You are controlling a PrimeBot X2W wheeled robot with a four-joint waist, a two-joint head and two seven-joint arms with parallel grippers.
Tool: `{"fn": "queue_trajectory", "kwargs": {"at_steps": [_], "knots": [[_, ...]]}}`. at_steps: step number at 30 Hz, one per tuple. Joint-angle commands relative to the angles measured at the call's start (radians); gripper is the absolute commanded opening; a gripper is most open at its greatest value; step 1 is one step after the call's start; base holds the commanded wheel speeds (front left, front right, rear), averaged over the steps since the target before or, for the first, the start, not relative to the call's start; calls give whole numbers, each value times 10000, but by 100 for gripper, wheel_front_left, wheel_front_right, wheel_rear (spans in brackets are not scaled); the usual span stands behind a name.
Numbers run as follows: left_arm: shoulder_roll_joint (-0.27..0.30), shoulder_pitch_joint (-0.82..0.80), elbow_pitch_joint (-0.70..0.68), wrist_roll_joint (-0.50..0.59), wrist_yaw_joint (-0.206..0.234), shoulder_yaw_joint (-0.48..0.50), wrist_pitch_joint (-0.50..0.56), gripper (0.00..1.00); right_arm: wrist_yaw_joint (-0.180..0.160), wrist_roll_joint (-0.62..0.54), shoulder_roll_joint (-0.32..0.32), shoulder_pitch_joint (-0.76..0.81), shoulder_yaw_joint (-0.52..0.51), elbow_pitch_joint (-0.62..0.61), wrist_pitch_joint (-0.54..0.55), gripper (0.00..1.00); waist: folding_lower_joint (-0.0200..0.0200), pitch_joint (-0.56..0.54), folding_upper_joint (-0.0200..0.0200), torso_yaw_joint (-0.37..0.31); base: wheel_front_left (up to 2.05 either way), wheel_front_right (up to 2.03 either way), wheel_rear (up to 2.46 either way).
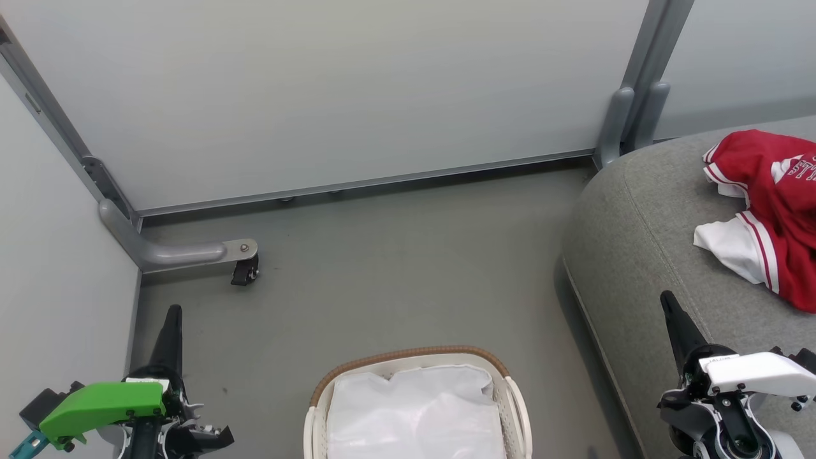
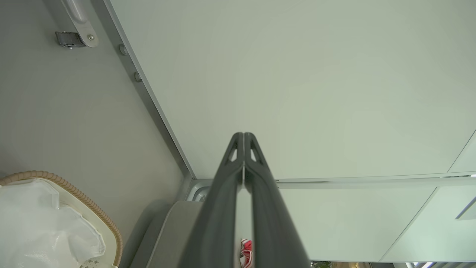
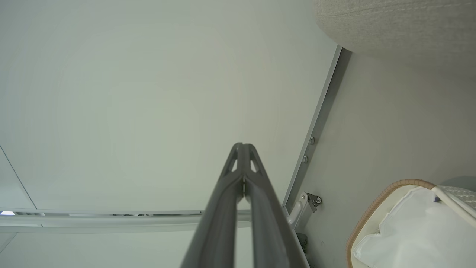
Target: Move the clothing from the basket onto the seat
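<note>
Two pale partition panels (image 1: 350, 95) are standing beyond the basket (image 1: 408, 354), across the grey floor (image 1: 395, 268). Right of the basket, the seat (image 1: 637, 242) is carrying the clothing (image 1: 781, 210), heaped red and white. A white liner (image 1: 414, 408) is lying inside the basket. The left hand (image 1: 173, 312) and the right hand (image 1: 666, 296) are flanking the basket, fingers pressed together, gripping nothing. A caster foot (image 1: 245, 271) is resting beyond the basket's left.

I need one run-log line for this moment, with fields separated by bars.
clothing: on seat | basket: liner, no clothing seen | left jaws: shut, empty | right jaws: shut, empty
</note>
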Motion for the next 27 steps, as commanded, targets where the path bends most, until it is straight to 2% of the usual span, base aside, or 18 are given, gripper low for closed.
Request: {"fn": "queue_trajectory", "kwargs": {"at_steps": [1, 14, 27], "knots": [[-1, -170, -77, -225, -32, 62, 58, 0, -6, 233, -59, -139, -44, -62, 66, 0, 0, -6, 0, -5, 0, 0, 0], [-18, -241, -132, -1003, -35, 175, 290, 0, -5, 1134, -64, -139, -128, -127, 285, 0, 0, -58, 0, -47, 0, 0, 0], [-20, -218, -125, -974, -36, 177, 297, 0, -5, 1121, -65, -135, -122, -123, 289, 0, 0, -60, 0, -48, 0, 0, 0]]}}
